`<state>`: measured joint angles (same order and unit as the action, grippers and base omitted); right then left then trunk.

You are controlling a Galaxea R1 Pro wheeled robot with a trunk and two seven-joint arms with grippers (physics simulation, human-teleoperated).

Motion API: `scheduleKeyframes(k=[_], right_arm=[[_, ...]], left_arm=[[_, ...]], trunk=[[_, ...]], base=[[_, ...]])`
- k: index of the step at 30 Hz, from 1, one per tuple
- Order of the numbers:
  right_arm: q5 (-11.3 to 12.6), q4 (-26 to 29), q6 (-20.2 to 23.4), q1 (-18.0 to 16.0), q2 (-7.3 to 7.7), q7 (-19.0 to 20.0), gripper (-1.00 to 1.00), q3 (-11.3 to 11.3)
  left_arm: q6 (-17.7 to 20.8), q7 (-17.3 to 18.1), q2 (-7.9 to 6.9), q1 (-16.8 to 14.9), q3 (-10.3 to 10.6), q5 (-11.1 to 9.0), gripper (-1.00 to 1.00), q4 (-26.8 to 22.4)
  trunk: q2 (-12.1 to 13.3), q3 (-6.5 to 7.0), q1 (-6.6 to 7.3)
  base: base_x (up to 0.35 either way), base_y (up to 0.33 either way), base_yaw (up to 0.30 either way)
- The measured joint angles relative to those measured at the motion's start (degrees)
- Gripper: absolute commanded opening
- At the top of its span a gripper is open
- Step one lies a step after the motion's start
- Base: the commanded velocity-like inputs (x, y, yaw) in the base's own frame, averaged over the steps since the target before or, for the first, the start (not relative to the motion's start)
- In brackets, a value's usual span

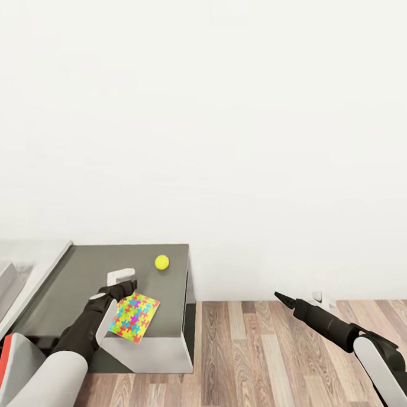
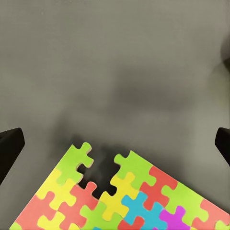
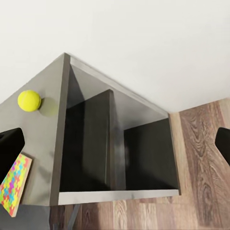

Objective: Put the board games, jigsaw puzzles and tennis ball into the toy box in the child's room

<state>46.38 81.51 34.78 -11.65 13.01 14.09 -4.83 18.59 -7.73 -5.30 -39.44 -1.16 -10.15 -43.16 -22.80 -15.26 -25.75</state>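
Observation:
One jigsaw puzzle (image 1: 134,316), a thin bright mosaic square, lies near the front of the table's low dark grey section (image 1: 82,274). My left gripper (image 1: 123,287) hovers open just over its far corner. In the left wrist view the puzzle's corner (image 2: 120,196) sits below and between the wide-apart fingertips (image 2: 10,146). The tennis ball (image 1: 161,262) rests near the section's back right corner and also shows in the right wrist view (image 3: 29,100). My right gripper (image 1: 284,298) hangs open over the wood floor, right of the table. A grey sloping edge at far left may be the toy box (image 1: 3,283). The board games and the bed are out of view.
The pale grey desk top (image 1: 34,255) joins the dark section at the left. The dark section's open shelf compartments (image 3: 115,143) face the floor side. A white wall (image 1: 224,137) stands right behind the table. Wood-plank floor (image 1: 251,355) spreads to the right.

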Motion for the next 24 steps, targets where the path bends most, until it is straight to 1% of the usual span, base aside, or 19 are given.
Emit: scheduleKeyframes(k=[13, 24], right_arm=[[-0.01, -0.02, 0.02, 0.0, 0.0, 0.1, 1.0, 0.0], [0.0, 0.02, 0.0, 0.0, 0.0, 0.09, 1.0, 0.0]], left_arm=[[-0.17, 0.06, 0.05, 0.0, 0.11, 0.1, 1.0, 0.02], [-0.15, 0.06, 0.1, 0.0, 0.12, 0.12, 1.0, 0.02]], trunk=[[0.0, -1.23, 0.0], [0.0, -2.26, 0.0]], base=[[0.004, 0.0, 0.0], [0.105, 0.0, 0.0]])
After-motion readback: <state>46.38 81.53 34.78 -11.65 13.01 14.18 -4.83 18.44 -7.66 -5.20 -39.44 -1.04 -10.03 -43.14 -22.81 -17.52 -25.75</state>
